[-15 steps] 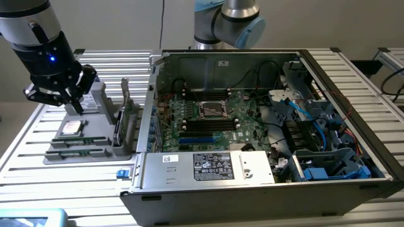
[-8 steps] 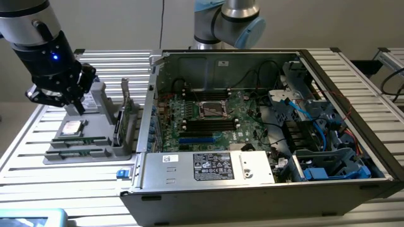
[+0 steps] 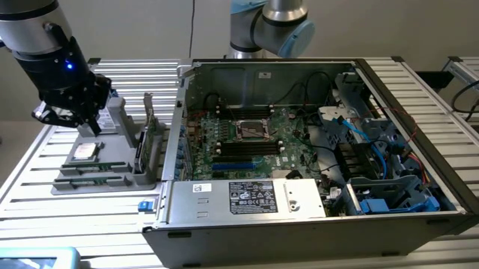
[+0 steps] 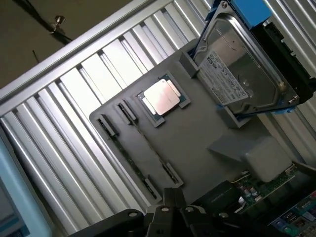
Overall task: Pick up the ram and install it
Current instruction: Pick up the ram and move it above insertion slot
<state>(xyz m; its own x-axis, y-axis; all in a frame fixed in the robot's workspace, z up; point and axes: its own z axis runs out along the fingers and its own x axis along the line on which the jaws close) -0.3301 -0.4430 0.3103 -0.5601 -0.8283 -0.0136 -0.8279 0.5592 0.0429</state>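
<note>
exterior oblique overhead, wrist close above tray

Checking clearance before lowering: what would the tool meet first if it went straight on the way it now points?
The tool would probably meet the grey tray, near a ram stick; depth is unclear.

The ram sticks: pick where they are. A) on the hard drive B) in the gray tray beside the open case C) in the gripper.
B: both ram sticks sit in the gray tray, and the shut gripper hangs above the tray.
</note>
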